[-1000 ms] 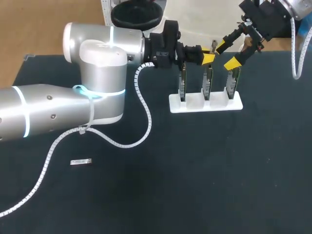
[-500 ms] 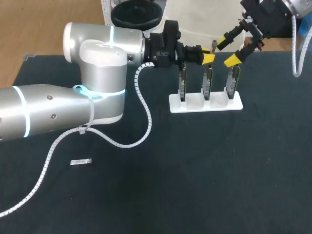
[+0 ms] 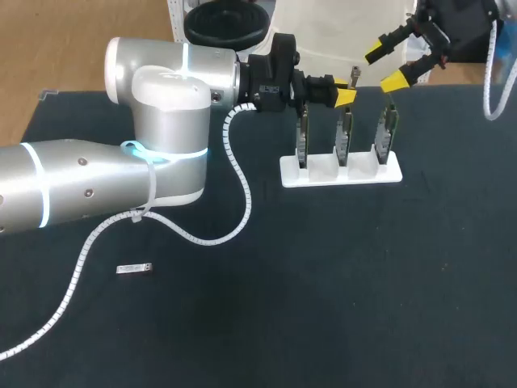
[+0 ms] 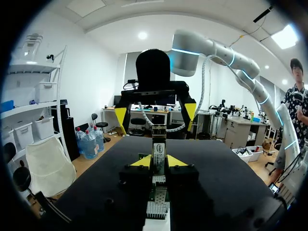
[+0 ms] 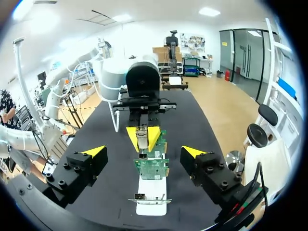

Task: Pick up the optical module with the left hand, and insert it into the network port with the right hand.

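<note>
— What's on the table (image 3: 323, 323)?
— It's a dark mat. Nearest lies a spare module (image 3: 134, 268), flat (its label is too small to read). Further on, a white rack (image 3: 340, 171) holds three cards (image 3: 343, 137) upright.
— And the module (image 4: 158, 147)?
— It's clamped between the left gripper (image 4: 160, 161)'s tips, at the middle card's top. I can't tell whether it's seated.
— The right gripper (image 3: 384, 68)?
— Its fingers are spread wide, and it hangs above and beyond the right-hand card.
</note>
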### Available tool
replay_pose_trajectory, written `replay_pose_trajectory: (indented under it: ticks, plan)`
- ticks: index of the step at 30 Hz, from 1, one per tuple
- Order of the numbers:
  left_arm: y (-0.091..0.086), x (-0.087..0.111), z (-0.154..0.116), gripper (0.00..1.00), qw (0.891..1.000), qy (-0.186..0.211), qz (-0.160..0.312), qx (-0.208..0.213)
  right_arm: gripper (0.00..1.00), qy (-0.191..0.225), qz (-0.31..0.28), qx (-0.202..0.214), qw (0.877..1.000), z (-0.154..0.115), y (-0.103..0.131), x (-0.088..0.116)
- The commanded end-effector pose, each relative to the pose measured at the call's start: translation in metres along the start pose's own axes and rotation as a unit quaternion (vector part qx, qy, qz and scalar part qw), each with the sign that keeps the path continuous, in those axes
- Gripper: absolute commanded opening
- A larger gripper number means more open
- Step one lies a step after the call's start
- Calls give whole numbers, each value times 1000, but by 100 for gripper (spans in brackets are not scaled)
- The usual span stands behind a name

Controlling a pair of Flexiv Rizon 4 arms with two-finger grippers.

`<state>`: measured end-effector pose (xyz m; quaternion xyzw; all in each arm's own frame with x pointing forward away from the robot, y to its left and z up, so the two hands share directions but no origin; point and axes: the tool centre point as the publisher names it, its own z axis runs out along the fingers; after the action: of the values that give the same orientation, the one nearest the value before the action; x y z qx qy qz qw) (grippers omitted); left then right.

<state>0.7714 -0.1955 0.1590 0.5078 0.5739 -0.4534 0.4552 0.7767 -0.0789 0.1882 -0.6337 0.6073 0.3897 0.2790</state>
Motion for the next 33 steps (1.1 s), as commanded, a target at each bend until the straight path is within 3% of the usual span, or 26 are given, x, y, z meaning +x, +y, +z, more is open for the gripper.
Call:
replay_pose_trajectory:
  ticks: [1, 33]
  plan:
    - [2, 0, 1, 0, 1000, 1, 0, 1, 100, 7, -6, -14, 1000, 3, -6, -5]
    - [2, 0, 1, 0, 1000, 1, 0, 1, 100, 15, -13, 6, 1000, 30, 2, -20]
